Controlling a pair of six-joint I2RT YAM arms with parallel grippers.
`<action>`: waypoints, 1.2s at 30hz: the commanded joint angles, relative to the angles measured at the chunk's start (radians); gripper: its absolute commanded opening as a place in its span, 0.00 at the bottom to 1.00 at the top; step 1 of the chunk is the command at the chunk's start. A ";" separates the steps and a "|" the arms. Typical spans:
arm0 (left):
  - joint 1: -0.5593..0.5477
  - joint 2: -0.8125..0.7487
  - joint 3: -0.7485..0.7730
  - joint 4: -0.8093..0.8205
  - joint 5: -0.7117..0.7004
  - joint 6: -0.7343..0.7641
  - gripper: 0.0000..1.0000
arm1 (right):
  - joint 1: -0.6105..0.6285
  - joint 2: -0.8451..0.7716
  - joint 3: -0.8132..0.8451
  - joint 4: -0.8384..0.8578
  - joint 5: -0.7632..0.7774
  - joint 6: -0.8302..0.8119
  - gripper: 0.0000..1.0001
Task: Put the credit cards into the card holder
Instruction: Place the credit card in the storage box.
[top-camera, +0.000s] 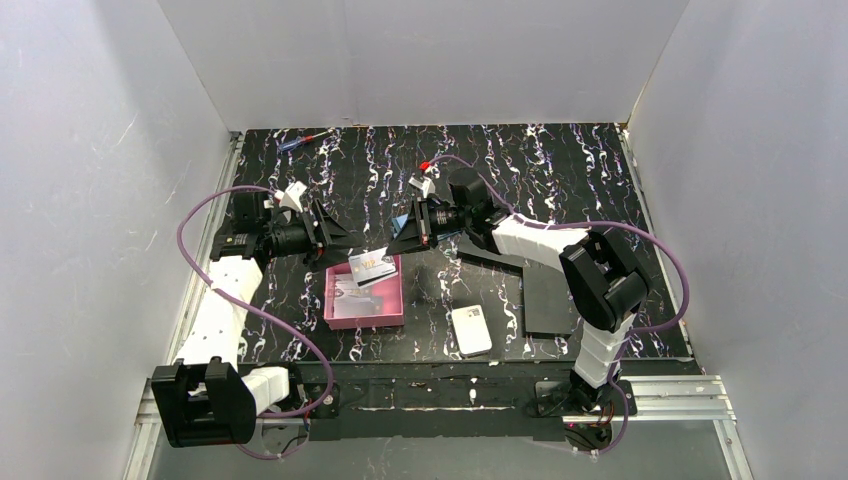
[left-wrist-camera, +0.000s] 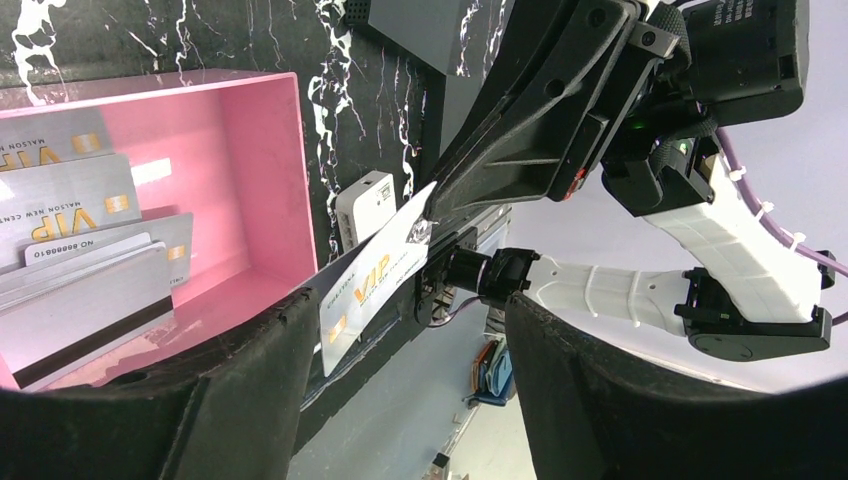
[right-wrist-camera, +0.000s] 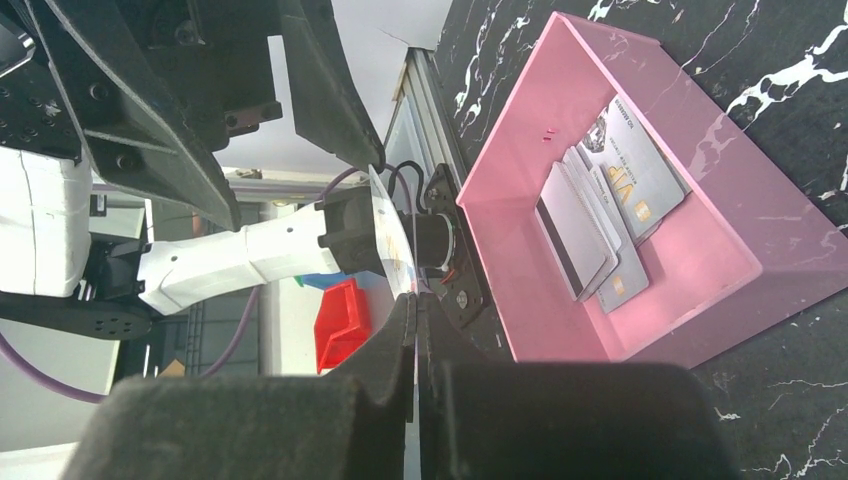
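Where right gripper (right-wrist-camera: 416, 300) clamps cards (left-wrist-camera: 375, 282), their edges hidden inside jaws

A: Left arm (top-camera: 215, 310)?
B: Rising from its base, bent at the elbow, wrist turned toward the right.
A: And the left gripper (left-wrist-camera: 405, 315)?
B: Spread wide, fingers (left-wrist-camera: 230, 390) well apart, clamping nothing.
A: Right arm (top-camera: 540, 240)?
B: Folded at the elbow, forearm stretched leftward over the table.
A: Right gripper (right-wrist-camera: 415, 345)?
B: Pinched tight on the edges of two cards (left-wrist-camera: 372, 288), held tilted.
A: Facing each other?
B: Tip to tip, close, level with one another. One card's free end reaching toward one finger of the left gripper; touching or not, impossible to tell.
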 joint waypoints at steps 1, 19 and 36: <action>-0.005 -0.020 0.019 0.022 0.057 -0.019 0.66 | 0.007 -0.001 0.013 0.027 0.010 0.001 0.01; -0.004 0.004 -0.079 0.112 0.106 -0.146 0.33 | 0.008 0.031 -0.061 0.370 0.049 0.222 0.01; 0.001 0.091 0.014 -0.193 -0.202 0.245 0.00 | 0.082 0.023 -0.115 0.198 0.278 -0.089 0.52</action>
